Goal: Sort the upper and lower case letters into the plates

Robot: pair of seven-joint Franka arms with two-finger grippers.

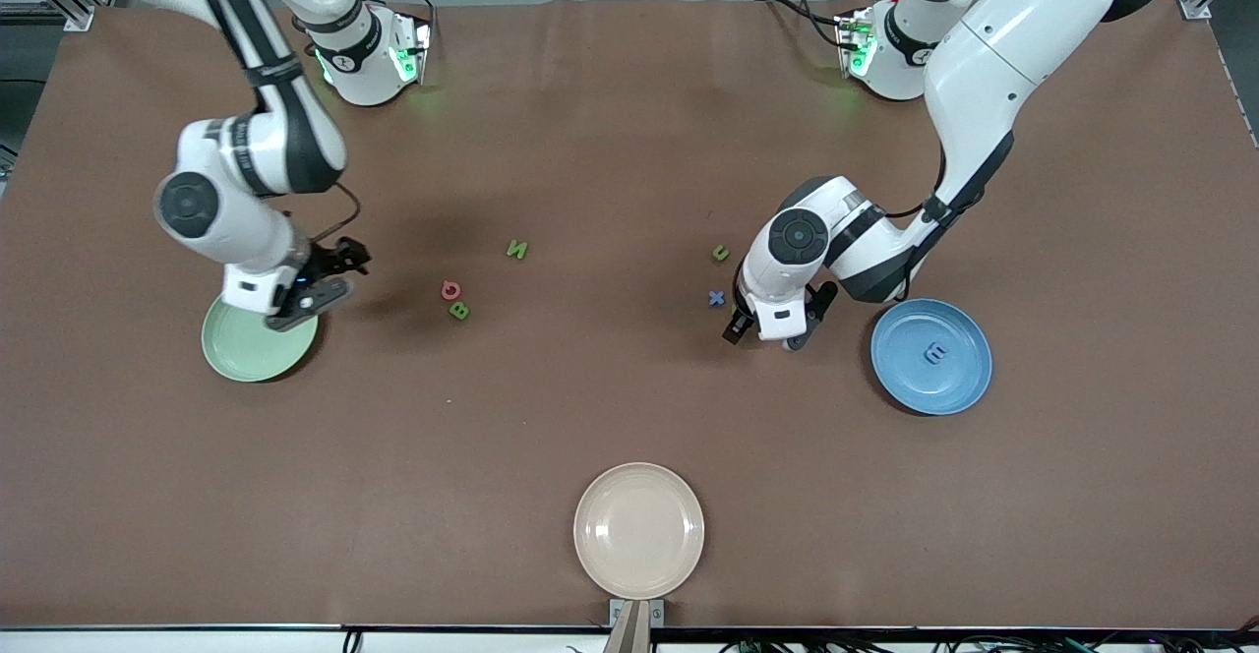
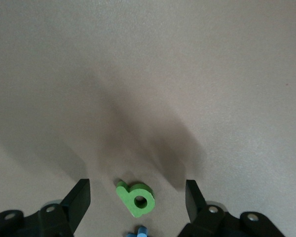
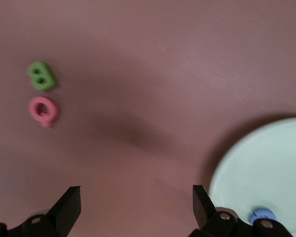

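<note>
Sorting has barely started: you see one letter in the blue plate (image 1: 930,355), one in the mint plate (image 3: 266,168), six loose letters on the table. Left gripper (image 2: 138,202) straddles a green letter (image 2: 136,198), fingers wide; right gripper (image 3: 136,205) gapes empty over the mint plate's edge.

The brown tabletop (image 1: 629,407) carries 3 plates: a mint green plate (image 1: 246,353) under the right end effector (image 1: 307,301), a blue plate (image 1: 959,378) just beside the left end effector (image 1: 769,330), and a cream plate (image 1: 639,531) well apart from both. Loose on it lie a green N (image 1: 517,250), red Q (image 1: 450,289), green B (image 1: 458,311), green letter (image 1: 721,254) and blue x (image 1: 716,297)
</note>
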